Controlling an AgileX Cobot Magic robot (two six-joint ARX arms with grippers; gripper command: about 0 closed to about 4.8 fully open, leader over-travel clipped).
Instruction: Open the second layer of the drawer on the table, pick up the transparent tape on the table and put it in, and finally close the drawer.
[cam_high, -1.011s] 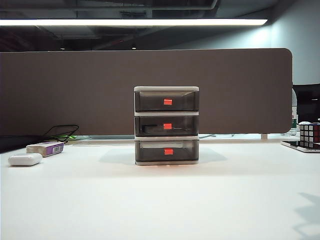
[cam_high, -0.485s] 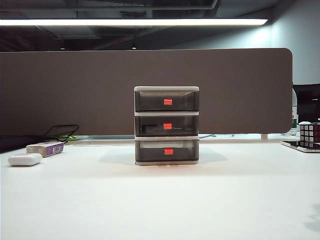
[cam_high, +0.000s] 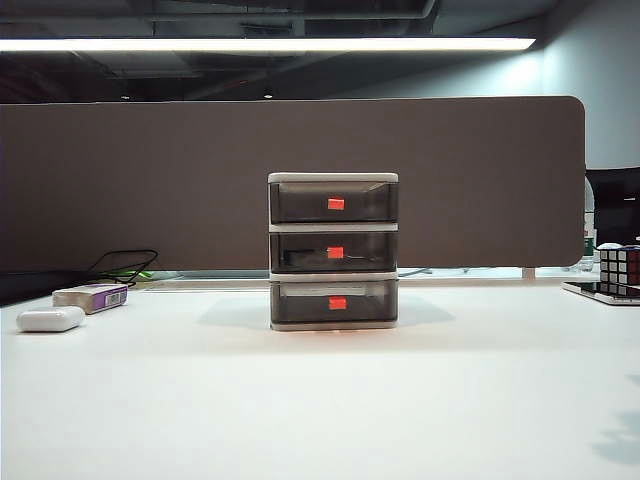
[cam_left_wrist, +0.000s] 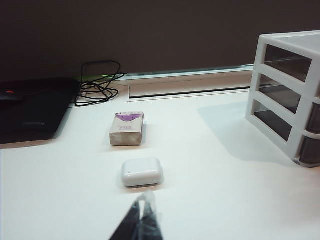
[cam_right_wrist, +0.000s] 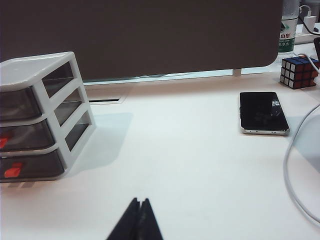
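The drawer (cam_high: 333, 251) is parked mid-table (cam_high: 320, 400), all tiers pushed in, the second layer (cam_high: 334, 252) included. Both the left gripper (cam_left_wrist: 142, 220) and right gripper (cam_right_wrist: 138, 220) are seen pinched together, empty, hovering at 6 o'clock from it.

Black tapered left pincer (cam_left_wrist: 143, 220) with clear film; plain black right pincer (cam_right_wrist: 138, 222).

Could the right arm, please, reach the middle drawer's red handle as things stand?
Probably yes. Bare table lies between the shut right gripper and the cabinet, and nothing stands before the middle drawer's handle. The phone and cable lie off to the other side. The shut left gripper is well clear.
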